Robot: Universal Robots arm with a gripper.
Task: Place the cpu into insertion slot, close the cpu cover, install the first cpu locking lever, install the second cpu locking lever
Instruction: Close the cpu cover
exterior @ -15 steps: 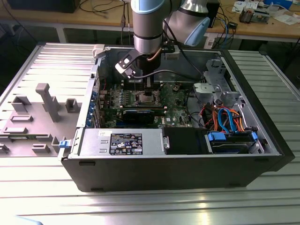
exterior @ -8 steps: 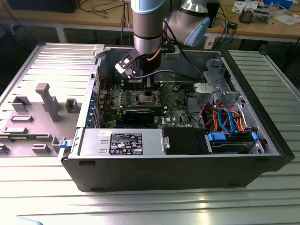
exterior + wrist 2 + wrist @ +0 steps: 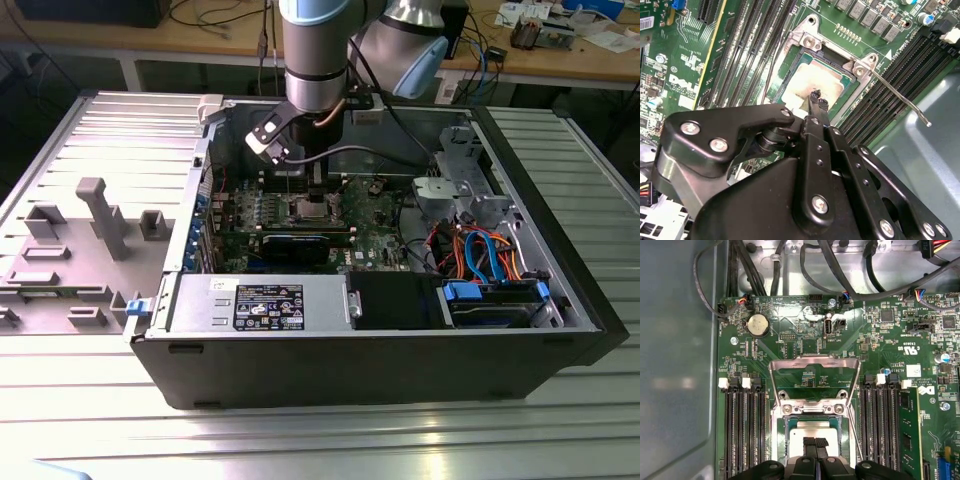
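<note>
— While the black gripper (image 3: 815,442) is hovering over the green board (image 3: 805,340), how are its jaws sitting?
— Clenched, tips together on nothing (matte metal), just above the cpu (image 3: 799,436).
— And where is it lying?
— Flat in the insertion slot (image 3: 812,409), its square grey top smeared pale. The cpu cover (image 3: 814,360), a thin silvery frame, is standing open at one edge; a wire lever (image 3: 897,95) is jutting free.

Silver-grey square cpu (image 3: 812,431) lying flat inside the insertion slot (image 3: 781,440), cpu cover (image 3: 815,360) a thin silvery frame standing open from one slot edge, wire locking lever (image 3: 900,98) raised beside the slot
</note>
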